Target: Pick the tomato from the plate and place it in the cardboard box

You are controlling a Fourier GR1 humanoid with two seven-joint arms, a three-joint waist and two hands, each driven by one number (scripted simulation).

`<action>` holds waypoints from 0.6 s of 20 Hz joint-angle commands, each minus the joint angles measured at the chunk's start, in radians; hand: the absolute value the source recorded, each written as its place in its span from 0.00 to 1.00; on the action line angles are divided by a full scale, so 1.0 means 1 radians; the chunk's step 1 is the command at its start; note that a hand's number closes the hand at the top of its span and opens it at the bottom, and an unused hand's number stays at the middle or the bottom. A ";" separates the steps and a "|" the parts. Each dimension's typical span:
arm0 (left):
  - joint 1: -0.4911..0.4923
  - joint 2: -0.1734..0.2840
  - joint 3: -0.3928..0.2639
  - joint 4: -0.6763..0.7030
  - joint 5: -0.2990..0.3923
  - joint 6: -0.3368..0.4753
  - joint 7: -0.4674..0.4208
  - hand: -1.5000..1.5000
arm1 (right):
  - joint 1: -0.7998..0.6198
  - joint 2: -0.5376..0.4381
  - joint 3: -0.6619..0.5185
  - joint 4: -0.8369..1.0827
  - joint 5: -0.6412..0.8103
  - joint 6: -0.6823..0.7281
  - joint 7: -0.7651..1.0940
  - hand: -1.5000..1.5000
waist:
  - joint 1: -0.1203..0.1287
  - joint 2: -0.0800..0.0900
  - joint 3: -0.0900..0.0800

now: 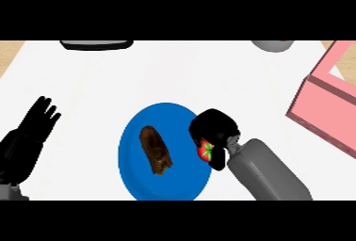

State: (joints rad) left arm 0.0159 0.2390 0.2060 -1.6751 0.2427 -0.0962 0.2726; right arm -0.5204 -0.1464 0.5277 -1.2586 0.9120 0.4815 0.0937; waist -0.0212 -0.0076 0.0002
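Note:
A blue plate (135, 155) lies in the middle of the white counter. On it rests a brown oblong piece of food (156, 149). At the plate's right rim my right hand (214, 128) is curled round the red tomato (206, 150), whose green stem shows under the fingers. The hand hides most of the tomato. The pink cardboard box (327, 101) stands open at the right edge, well apart from the hand. My left hand (28, 136) rests open at the left edge, fingers up.
A dark flat object (96, 44) sits at the back left edge of the counter. A grey rounded object (272, 45) sits at the back right. White counter stretches between the plate and the box.

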 commanded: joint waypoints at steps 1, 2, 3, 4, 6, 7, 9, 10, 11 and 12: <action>0.008 0.015 0.034 -0.020 0.006 0.021 0.020 0.50 | 0.196 -0.190 -0.076 -0.118 -0.001 -0.053 0.007 1.00 | -0.044 -0.008 0.001; -0.008 -0.029 -0.008 -0.002 -0.029 0.051 0.007 0.50 | 0.237 -0.212 -0.076 -0.194 -0.008 -0.023 0.024 1.00 | -0.046 -0.006 0.000; 0.015 -0.018 0.001 -0.023 -0.012 0.035 0.022 0.50 | 0.293 -0.265 -0.096 -0.254 -0.016 -0.035 0.005 1.00 | -0.034 -0.006 0.000; 0.024 -0.003 0.007 -0.021 -0.015 0.017 0.004 0.50 | 0.377 -0.306 -0.084 -0.315 -0.013 -0.062 -0.026 1.00 | -0.030 -0.005 0.000; -0.043 0.032 0.032 -0.008 0.023 -0.002 0.049 0.50 | 0.423 -0.356 -0.146 -0.431 -0.038 -0.040 -0.006 1.00 | -0.018 -0.001 -0.001; 0.025 -0.018 -0.019 -0.083 -0.010 0.025 0.059 0.50 | 0.455 -0.371 -0.149 -0.431 0.005 -0.109 -0.016 1.00 | 0.000 0.001 0.000; -0.034 -0.021 -0.021 -0.039 -0.037 0.054 0.054 0.50 | 0.505 -0.381 -0.183 -0.585 -0.018 -0.078 0.034 1.00 | -0.008 0.001 -0.001; -0.051 -0.002 0.012 0.024 -0.017 0.022 0.015 0.50 | 0.546 -0.410 -0.211 -0.600 -0.020 -0.106 -0.002 1.00 | -0.004 0.003 -0.001; -0.026 0.010 0.024 -0.009 0.022 -0.010 0.032 0.50 | 0.606 -0.409 -0.202 -0.612 0.000 -0.176 -0.038 1.00 | 0.003 0.004 0.000; 0.018 -0.047 -0.028 -0.004 -0.043 0.024 -0.021 0.50 | 0.551 -0.411 -0.257 -0.701 -0.057 -0.085 0.012 1.00 | 0.001 0.002 -0.001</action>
State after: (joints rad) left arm 0.0052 0.2282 0.2054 -1.6883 0.2309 -0.0803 0.2916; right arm -0.0370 -0.5126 0.3452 -1.7809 0.8916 0.3819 0.0857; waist -0.0274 -0.0063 -0.0001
